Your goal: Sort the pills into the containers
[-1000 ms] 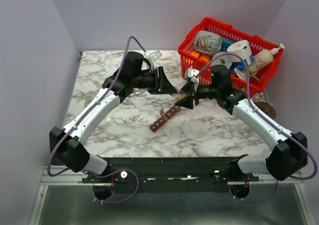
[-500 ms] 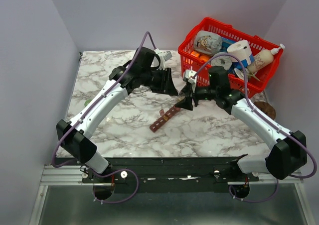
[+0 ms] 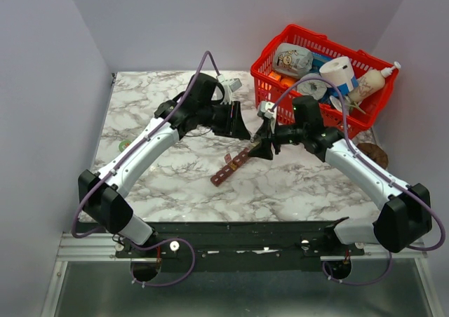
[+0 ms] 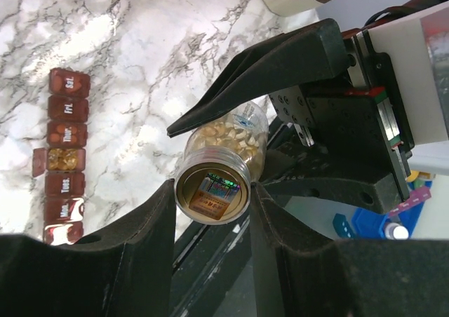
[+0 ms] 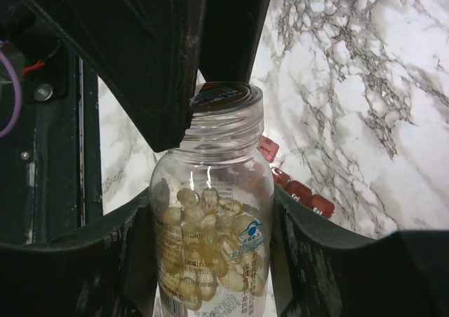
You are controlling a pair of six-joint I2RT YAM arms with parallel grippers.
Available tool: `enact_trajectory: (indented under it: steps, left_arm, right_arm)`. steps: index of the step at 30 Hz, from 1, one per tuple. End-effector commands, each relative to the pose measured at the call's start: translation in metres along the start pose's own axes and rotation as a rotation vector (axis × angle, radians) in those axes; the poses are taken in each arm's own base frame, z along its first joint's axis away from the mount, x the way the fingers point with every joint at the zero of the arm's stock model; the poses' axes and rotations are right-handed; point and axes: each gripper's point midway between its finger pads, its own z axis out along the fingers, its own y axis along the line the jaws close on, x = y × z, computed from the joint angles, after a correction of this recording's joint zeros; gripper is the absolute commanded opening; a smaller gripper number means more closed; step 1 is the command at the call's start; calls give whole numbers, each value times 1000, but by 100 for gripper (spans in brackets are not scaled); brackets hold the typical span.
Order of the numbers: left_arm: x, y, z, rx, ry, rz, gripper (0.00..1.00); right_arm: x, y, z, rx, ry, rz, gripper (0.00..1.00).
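We see right gripper (image 5: pixel 210 194) clamped on bottle (image 5: pixel 210 275), left gripper (image 4: pixel 212 191) pinching cap (image 5: pixel 223 96); by our reckoning the twist wants a firm, level bottle so no pills (image 5: pixel 203 222) spill.

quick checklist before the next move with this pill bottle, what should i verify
1. Right gripper holds the bottle by its body: ok.
2. Left gripper fingers flank the bottle's top; firm grip: cannot tell.
3. Cap off: cannot tell.
4. One compartment of the pill organizer open, pills inside: ok.
5. Bottle's top over that open compartment: not ok, the organizer lies off to one side.
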Motion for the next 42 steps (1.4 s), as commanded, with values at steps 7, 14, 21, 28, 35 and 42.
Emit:
enact_trajectory:
  steps: [7,14,21,28,35,42]
  left_arm:
    - [26,-17,5,117,102,7,9]
    - [46,-16,-9,165,173,184,12]
    - [54,-10,-15,157,211,261,17]
    - [39,-4,-24,129,163,237,58]
    - [15,-11,-42,164,35,216,99]
    - [5,-30,-68,263,-64,203,99]
  right_arm:
    - [-62,34,-3,-195,-214,-50,8]
    - [-74,50,-12,-320,-276,36,8]
    - [-75,58,-16,-373,-293,58,8]
    - [-75,58,-16,-366,-295,45,8]
    - [-75,56,-16,-356,-290,33,8]
    - [-72,48,-13,-308,-275,14,8]
